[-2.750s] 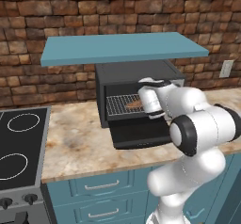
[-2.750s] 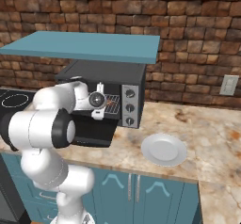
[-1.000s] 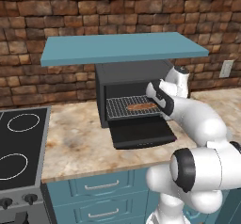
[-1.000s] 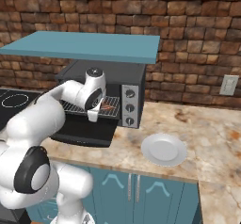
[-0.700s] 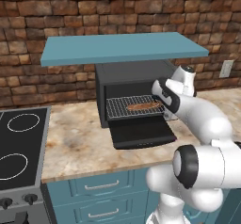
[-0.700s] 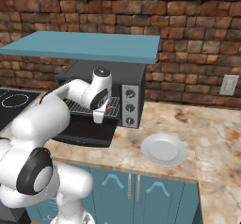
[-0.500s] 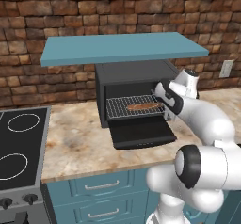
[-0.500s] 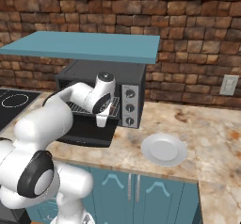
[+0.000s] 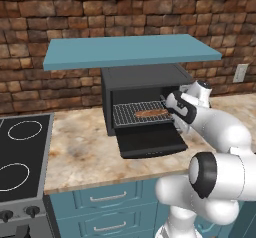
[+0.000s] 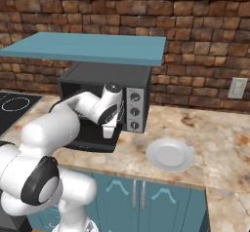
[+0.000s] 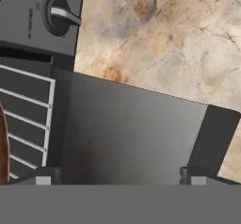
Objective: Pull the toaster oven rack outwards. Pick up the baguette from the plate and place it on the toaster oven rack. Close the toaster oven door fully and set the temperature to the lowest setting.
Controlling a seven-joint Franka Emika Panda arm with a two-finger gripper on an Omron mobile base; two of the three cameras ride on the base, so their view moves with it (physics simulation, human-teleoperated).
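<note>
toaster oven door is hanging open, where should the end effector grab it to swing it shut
Probably the free front edge of the toaster oven door, coming from below and lifting. It lies flat, hinged at the cavity, so the far edge gives most leverage. The baguette on the rack stays clear.

The oven door lay folded flat on the counter, leaving the oven mouth open from the front. The pulled-out rack with the bread on it filled the lower opening. A blue shelf hung close above the oven roof. The gripper hovered over the door's right part, fingers apart. The plate sat well off to the right.
</note>
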